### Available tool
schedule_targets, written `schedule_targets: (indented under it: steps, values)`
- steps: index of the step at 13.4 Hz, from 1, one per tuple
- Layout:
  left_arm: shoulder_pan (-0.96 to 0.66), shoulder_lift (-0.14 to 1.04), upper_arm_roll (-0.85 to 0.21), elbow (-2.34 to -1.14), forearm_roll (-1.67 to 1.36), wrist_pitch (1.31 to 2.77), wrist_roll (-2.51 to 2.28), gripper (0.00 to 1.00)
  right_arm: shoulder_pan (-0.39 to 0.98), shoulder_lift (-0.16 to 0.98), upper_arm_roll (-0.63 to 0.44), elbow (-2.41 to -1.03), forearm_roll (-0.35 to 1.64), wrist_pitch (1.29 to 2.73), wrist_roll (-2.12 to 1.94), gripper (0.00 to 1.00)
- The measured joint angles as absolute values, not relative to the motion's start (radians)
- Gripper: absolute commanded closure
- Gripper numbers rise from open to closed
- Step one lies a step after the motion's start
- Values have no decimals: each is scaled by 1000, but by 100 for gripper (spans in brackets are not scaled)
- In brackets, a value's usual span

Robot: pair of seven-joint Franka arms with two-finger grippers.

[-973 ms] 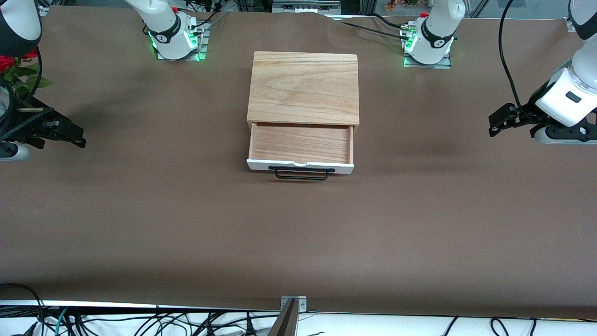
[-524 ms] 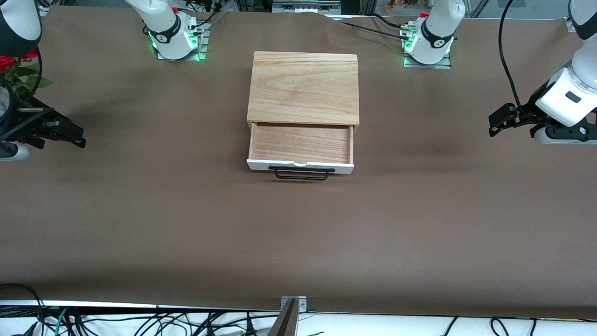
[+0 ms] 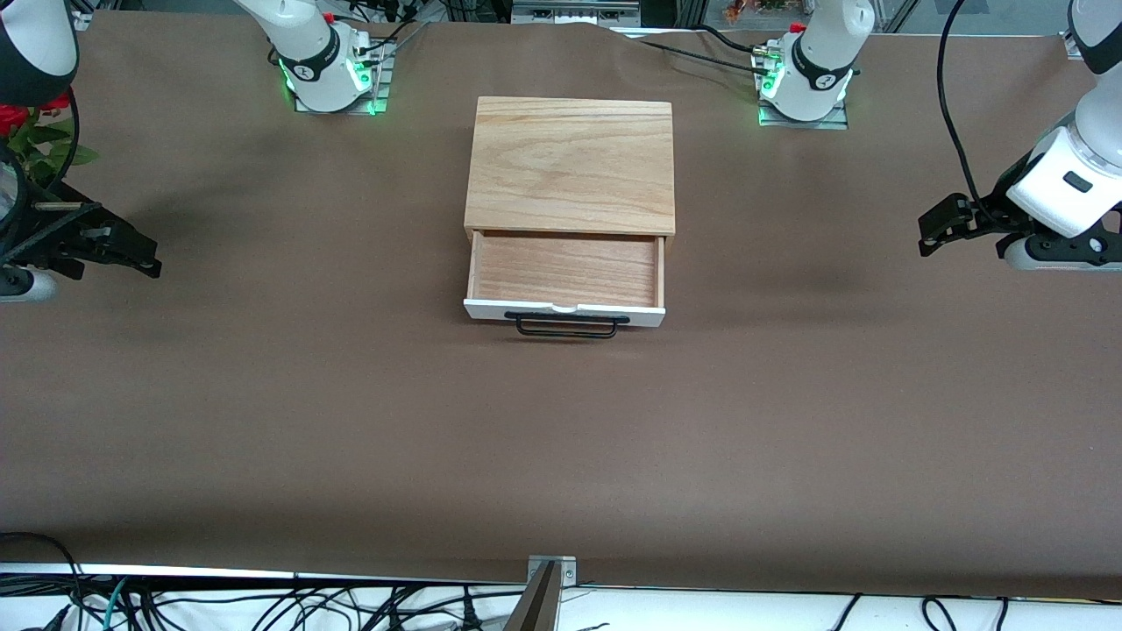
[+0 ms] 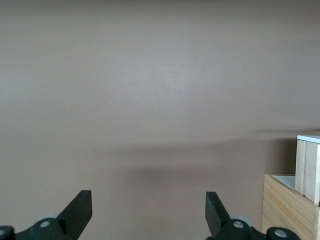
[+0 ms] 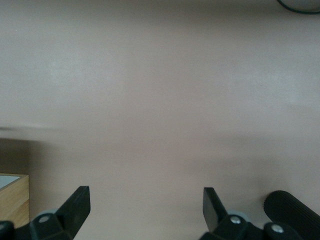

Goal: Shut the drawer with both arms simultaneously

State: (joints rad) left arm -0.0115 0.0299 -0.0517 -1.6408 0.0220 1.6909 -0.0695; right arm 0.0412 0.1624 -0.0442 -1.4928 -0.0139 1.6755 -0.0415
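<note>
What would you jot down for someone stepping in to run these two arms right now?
Left gripper: open, empty, up over the table at the left arm's end, well off from the box; the arm waits.
Right gripper: open, empty, up over the right arm's end; also waits.
The drawer is pulled out of the wooden box at mid-table, empty, its white front and black handle facing the front camera.
Done: nothing, neither gripper touches it.
Left: bring both grippers to the white front and push the drawer shut together.
</note>
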Motion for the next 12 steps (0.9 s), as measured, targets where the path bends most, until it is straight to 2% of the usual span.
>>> schedule_targets:
  steps: [8,12]
  values:
    - [-12,29,-53,-1641,21,1691,-69,0,48,186,-41,-1493,5,1675,-42,0]
    - [-19,30,-67,-1643,-23,1689,-69,0,119,218,-38,-1493,23,1683,-40,0]
